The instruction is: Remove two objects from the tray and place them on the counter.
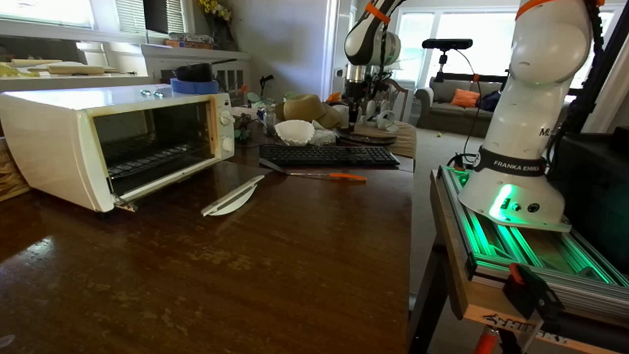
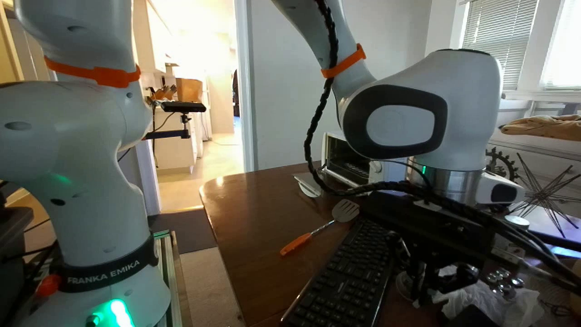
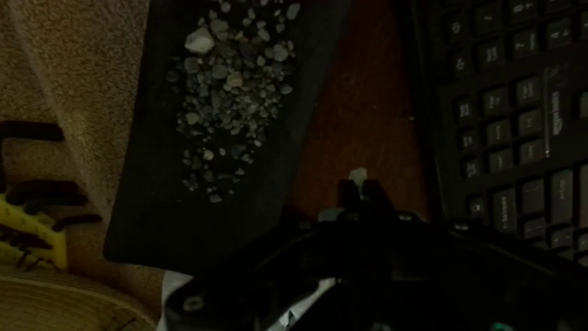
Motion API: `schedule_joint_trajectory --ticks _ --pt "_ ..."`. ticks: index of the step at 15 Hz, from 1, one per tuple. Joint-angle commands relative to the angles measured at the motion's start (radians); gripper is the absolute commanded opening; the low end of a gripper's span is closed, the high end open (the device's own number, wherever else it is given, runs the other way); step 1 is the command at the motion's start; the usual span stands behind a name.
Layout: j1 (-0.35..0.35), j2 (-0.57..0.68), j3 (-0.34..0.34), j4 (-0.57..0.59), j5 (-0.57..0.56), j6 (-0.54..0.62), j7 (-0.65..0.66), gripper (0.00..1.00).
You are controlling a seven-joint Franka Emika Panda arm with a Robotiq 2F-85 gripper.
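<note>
The dark tray (image 3: 183,234) lies at the left of the wrist view with many grey and pale stones (image 3: 229,92) on it. In an exterior view only the tray's dark edge (image 1: 368,141) shows. The brown wooden counter (image 1: 245,275) shows as a strip (image 3: 363,110) between tray and keyboard. My gripper (image 3: 360,188) is over this strip, beside the tray, its fingertips closed on a small pale stone (image 3: 358,175) that sticks out past them. The gripper also shows in both exterior views (image 1: 352,125) (image 2: 420,295). The gap between stone and counter is hard to judge in the dark picture.
A black keyboard (image 3: 510,115) lies right beside the gripper. An orange-handled spatula (image 2: 297,244), a white half-round piece (image 1: 233,199) and the toaster oven (image 1: 49,142) stand farther off. A straw hat (image 1: 307,109), white fluted bowl (image 1: 295,132) and plastic bag (image 2: 476,299) crowd the gripper.
</note>
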Motion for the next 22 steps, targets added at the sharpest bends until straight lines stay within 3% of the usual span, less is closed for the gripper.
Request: schedule_joint_trajectory --ticks 1,14,22 --pt "0.017 -0.013 0.007 -0.066 0.023 0.091 -0.028 0.02" --pt "0.003 0.091 0.040 -0.115 0.004 0.311 0.001 0.02" --pt "-0.019 0.115 0.057 -0.118 -0.020 0.349 0.027 0.02"
